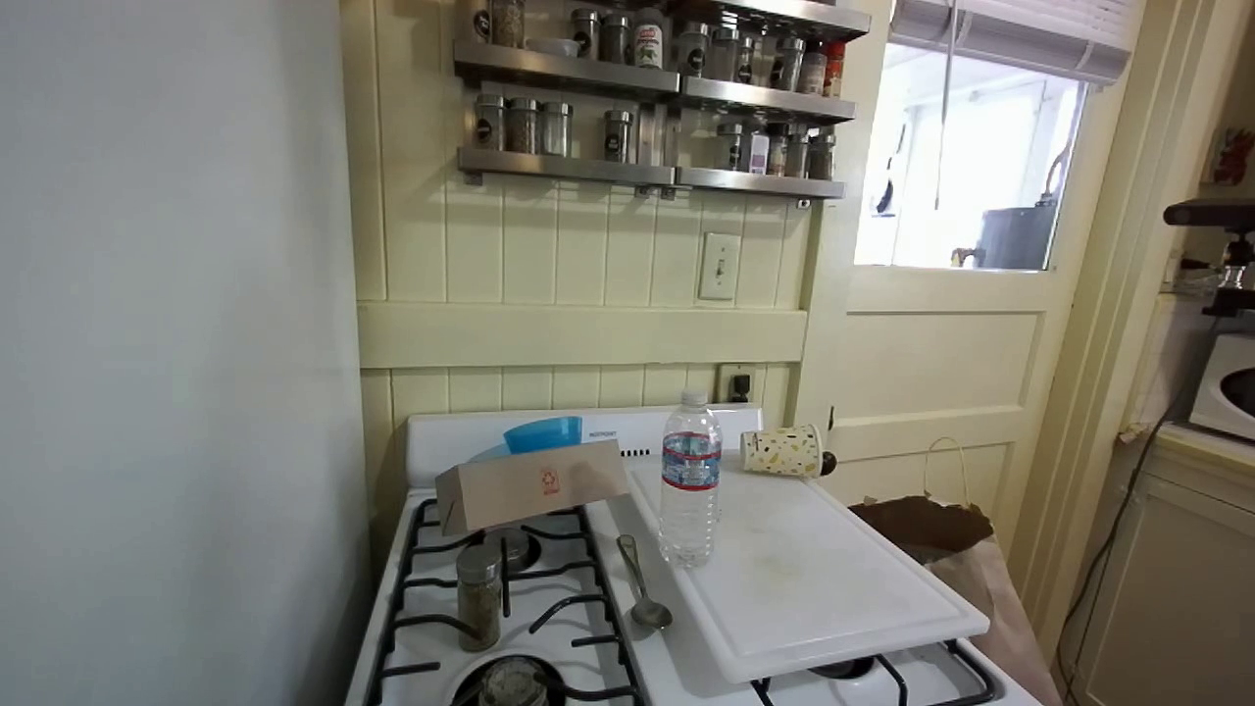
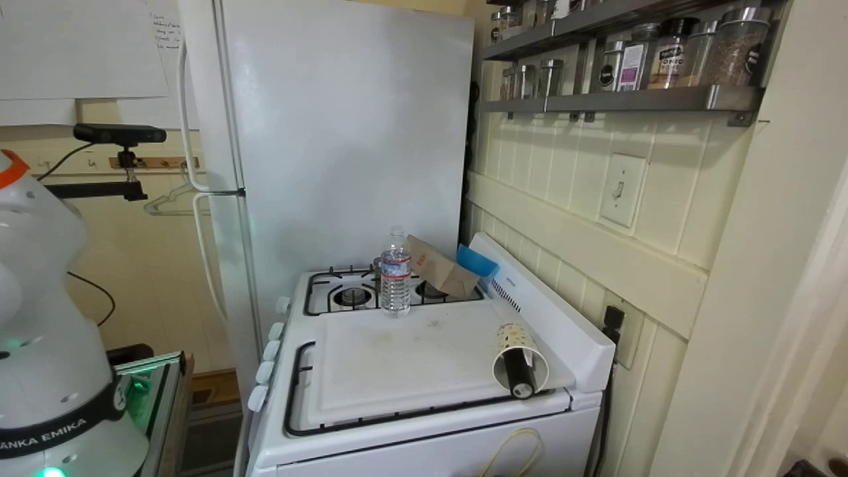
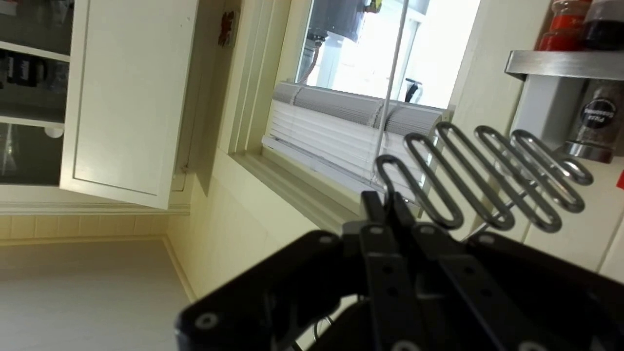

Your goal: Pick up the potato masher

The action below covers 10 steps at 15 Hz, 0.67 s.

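The end effector (image 3: 385, 202) grips the potato masher (image 3: 487, 189) by its silvery zigzag wire.

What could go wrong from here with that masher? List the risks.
The tool grips the potato masher at one end of its zigzag head, so it might swivel or slip.
A spice jar shows past that head in the wrist view; a swing could strike it, though the gap is unclear.
Lowering it might topple the water bottle, upright near the edge of the white board.

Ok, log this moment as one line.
black claw: shut | silvery zigzag-wire potato masher: gripped by its head | clear plastic bottle: upright
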Tool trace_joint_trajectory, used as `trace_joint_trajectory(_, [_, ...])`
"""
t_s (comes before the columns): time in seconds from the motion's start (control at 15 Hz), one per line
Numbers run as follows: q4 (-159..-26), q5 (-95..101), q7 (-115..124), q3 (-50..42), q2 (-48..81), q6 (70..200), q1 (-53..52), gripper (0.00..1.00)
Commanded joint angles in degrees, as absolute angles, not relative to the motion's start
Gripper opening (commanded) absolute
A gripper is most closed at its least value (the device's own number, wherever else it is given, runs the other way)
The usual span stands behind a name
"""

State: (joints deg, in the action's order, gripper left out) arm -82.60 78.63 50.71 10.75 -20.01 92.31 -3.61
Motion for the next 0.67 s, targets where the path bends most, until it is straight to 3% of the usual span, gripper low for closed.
trace_joint_trajectory(0.0, [-80.9, 77.5, 49.7, 10.4, -19.4, 92.8, -3.9, 0.01])
trace_joint_trajectory(0.6, [-79.7, 77.4, 49.5, 10.6, -18.7, 92.9, -3.8, 0.01])
